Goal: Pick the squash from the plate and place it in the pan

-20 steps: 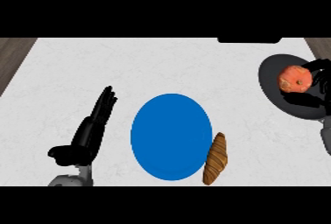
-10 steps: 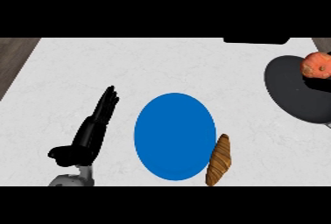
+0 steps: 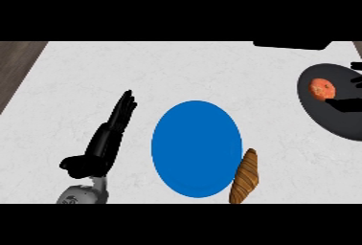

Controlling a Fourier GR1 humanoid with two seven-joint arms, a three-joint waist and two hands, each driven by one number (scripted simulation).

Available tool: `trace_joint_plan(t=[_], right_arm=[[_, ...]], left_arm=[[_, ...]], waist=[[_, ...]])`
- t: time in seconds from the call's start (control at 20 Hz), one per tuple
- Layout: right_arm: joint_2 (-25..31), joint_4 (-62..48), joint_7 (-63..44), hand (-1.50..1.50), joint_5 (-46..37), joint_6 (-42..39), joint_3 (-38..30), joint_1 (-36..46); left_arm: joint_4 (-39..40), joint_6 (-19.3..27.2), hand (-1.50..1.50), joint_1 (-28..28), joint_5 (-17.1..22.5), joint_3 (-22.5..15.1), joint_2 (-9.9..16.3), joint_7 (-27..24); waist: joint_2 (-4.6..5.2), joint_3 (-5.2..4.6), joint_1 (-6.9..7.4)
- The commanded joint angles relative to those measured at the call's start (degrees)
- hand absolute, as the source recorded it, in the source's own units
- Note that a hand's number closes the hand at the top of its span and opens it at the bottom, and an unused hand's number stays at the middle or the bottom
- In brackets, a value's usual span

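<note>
squash (image 3: 323, 88): we've got it over the pan (image 3: 339, 124) now
right hand (image 3: 348, 103): fingers' state, can't tell
left hand (image 3: 106, 139): fingers straight, resting

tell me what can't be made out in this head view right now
- Right hand: only dark finger shapes show over the dark round pan at the right edge; its grip on the orange-red squash cannot be judged.
- Pan: cut off by the right edge.
- Brown croissant: lower end cut by the bottom band.

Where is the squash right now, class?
In the head view the squash lies in the dark pan at the counter's right edge, just left of the right hand's fingers, far from the blue plate.
</note>
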State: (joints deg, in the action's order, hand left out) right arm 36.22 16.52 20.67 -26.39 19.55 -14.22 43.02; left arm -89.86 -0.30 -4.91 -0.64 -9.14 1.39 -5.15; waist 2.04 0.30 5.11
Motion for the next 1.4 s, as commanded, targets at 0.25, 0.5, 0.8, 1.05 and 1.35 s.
trace_joint_plan(t=[0.25, 0.5, 0.8, 1.05, 1.35], right_arm=[[-0.7, -5.9, 5.6, -1.5, 2.6, -9.8, -2.6, 4.3], [-0.9, -4.5, 12.6, -1.5, 10.8, -9.0, -10.9, 4.2], [3.5, -7.5, 13.9, -1.5, 16.2, -20.0, -16.2, 3.2], [7.0, -9.0, 19.6, -1.5, 18.5, -34.6, -17.9, -3.4], [9.8, -7.8, 25.6, -1.5, 17.9, -46.6, -16.7, -8.7]], left_arm=[[2.3, 0.6, 0.0, -0.4, -0.7, 0.2, -0.6, -1.3], [1.7, 0.5, 0.0, -1.1, -0.3, 1.0, -0.1, -0.9], [1.3, -0.1, 0.0, 0.5, 0.4, 1.5, 0.4, -0.7], [1.4, 1.4, 0.0, 0.3, -0.5, 1.7, -0.3, -1.1], [-1.7, -0.3, 0.0, 1.5, 0.8, 2.5, 1.6, 1.2]], waist=[[0.06, 0.15, -0.56], [-0.12, 0.21, -1.56], [-0.6, 0.06, -2.15], [-0.75, 0.11, -3.19], [-1.29, 0.02, -3.45]])
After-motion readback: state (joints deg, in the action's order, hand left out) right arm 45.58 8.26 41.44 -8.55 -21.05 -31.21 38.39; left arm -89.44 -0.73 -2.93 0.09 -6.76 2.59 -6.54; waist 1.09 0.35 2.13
